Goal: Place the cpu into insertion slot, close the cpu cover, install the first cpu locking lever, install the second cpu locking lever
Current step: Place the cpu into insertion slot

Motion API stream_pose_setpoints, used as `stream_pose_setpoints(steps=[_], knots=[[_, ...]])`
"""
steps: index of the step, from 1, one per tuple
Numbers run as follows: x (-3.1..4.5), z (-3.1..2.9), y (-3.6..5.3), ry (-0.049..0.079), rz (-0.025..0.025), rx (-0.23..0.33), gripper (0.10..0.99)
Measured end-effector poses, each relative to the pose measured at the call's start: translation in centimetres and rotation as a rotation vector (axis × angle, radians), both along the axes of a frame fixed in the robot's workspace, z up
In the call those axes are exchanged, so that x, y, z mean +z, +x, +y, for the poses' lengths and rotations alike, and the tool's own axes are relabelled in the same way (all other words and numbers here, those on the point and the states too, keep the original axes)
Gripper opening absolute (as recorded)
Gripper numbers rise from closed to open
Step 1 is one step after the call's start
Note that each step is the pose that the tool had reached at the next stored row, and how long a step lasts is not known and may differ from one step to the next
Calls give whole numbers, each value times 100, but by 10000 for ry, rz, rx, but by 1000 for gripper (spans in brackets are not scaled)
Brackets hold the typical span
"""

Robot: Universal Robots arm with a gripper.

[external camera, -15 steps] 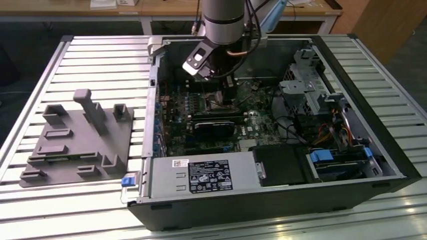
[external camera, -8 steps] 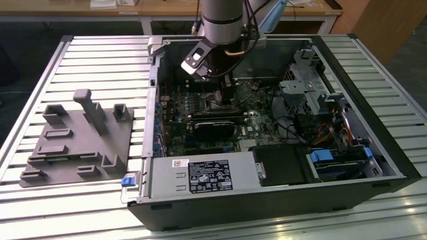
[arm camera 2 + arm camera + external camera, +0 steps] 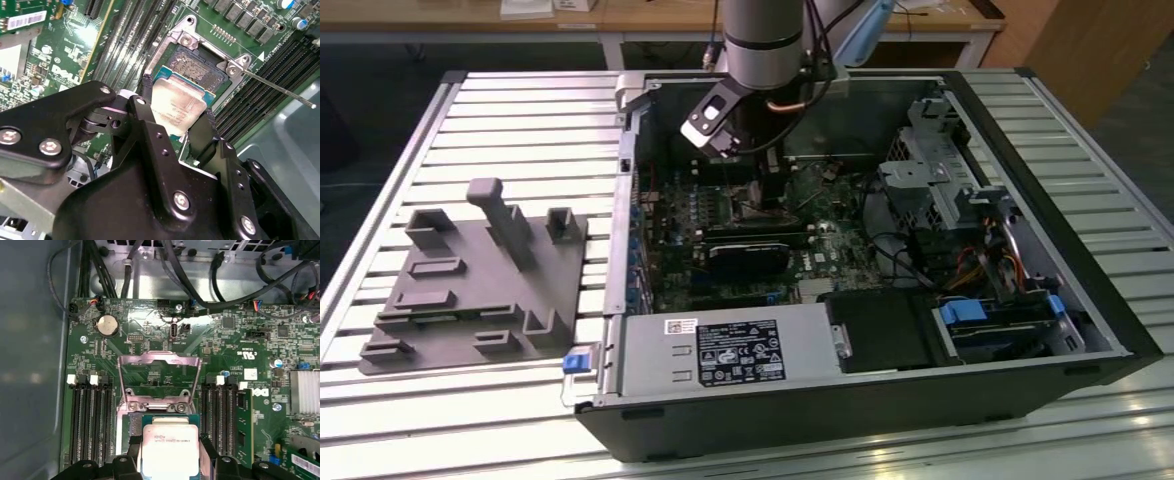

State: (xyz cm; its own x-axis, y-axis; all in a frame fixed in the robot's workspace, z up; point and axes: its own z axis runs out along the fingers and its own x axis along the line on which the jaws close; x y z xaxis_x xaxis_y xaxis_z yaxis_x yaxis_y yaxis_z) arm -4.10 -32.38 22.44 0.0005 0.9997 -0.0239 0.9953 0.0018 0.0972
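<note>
I clamp the pale silver square cpu (image 3: 170, 447) in the black gripper (image 3: 177, 111) at the dark-rimmed insertion slot (image 3: 192, 70); placement demands square alignment.

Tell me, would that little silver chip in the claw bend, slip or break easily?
Probably stiff: the chip looks flat with a metal top. Likely light, since the gripper holds it by two edges alone. That narrow hold might let it slip.

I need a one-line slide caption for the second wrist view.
Gripper holding the cpu by two edges at the open insertion slot on the motherboard.
</note>
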Motion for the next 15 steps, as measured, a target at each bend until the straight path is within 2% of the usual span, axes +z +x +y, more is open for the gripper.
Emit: stream_pose_setpoints(steps=[15], knots=[[-162, 13, -31, 0, 0, 0, 537]])
